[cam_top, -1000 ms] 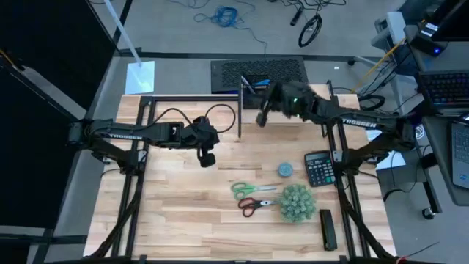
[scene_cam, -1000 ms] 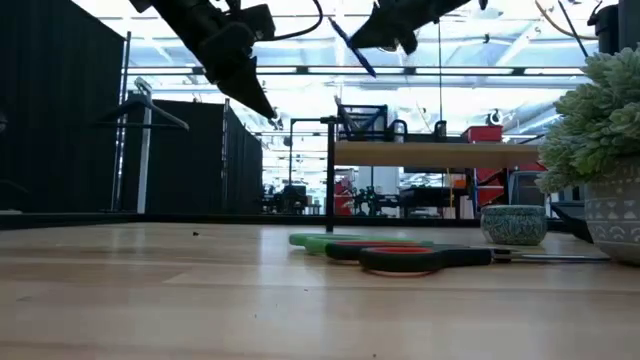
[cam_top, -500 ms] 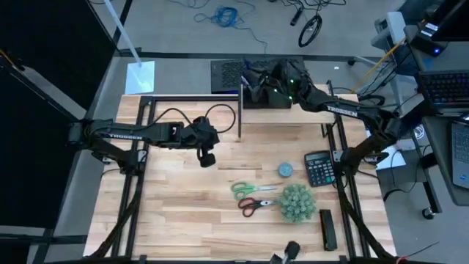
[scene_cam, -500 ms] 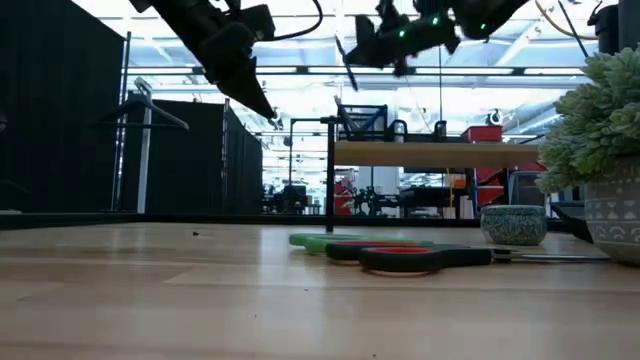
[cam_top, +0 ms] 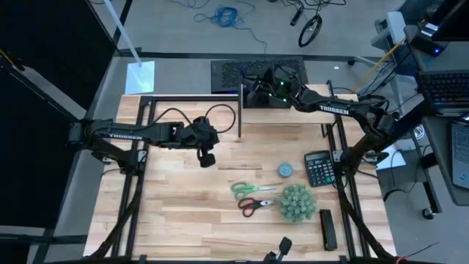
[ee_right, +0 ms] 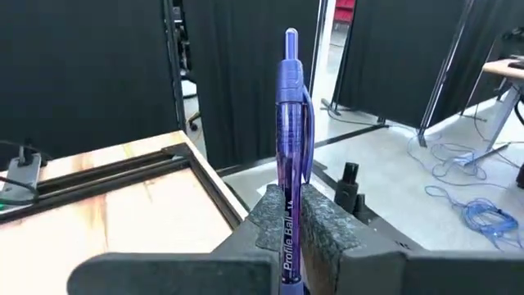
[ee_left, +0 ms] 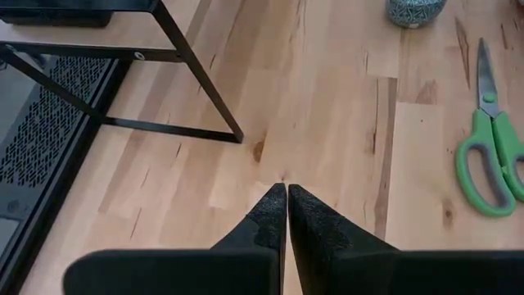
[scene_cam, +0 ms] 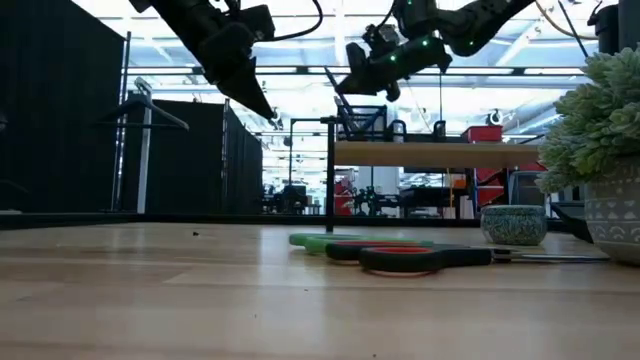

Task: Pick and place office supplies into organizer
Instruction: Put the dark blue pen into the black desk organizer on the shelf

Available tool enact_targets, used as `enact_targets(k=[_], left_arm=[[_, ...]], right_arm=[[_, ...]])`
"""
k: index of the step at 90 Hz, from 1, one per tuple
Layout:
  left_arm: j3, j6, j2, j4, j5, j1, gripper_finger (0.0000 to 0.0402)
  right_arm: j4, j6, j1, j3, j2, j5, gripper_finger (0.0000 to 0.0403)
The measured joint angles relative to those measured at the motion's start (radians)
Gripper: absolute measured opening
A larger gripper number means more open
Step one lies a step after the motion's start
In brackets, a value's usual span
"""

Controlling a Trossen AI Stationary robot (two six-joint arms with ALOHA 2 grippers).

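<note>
From above, the right gripper is at the top middle of the frame, over the black organizer on the shelf riser. The left gripper waits left of the middle. Green scissors, red scissors and the blue-grey disc lie on the table, so most of the job looks left.

From low down, the right gripper hangs at the top middle.

The left wrist view shows its fingers pressed together, holding nothing.

The right wrist view shows a blue pen pinched upright between the fingers.
</note>
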Motion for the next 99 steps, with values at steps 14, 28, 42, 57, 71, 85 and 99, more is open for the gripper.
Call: enact_targets(k=[14, 28, 42, 57, 71, 85, 99], left_arm=[[0.000, 0.000, 0.000, 0.002, 0.000, 0.000, 0.0003], [0.000, 0.000, 0.000, 0.002, 0.000, 0.000, 0.0003], [0.000, 0.000, 0.000, 0.002, 0.001, 0.000, 0.0003], [0.000, 0.000, 0.000, 0.002, 0.001, 0.000, 0.0003], [0.000, 0.001, 0.000, 0.004, 0.001, 0.000, 0.0003], [0.000, 0.001, 0.000, 0.004, 0.001, 0.000, 0.0003], [0.000, 0.001, 0.000, 0.003, 0.001, 0.000, 0.0003]], right_arm=[[-0.004, -0.023, 0.000, 0.000, 0.000, 0.001, 0.0012], [0.047, -0.023, 0.004, 0.000, 0.000, -0.005, 0.0003], [0.129, -0.033, 0.010, 0.000, -0.022, -0.018, 0.0005], [0.189, -0.063, -0.014, 0.000, -0.032, -0.016, 0.0005], [0.164, -0.067, -0.038, 0.000, -0.020, -0.022, 0.0005], [0.113, -0.036, -0.040, -0.001, 0.007, -0.035, 0.0005], [0.075, -0.030, -0.027, -0.001, 0.015, -0.048, 0.0006]])
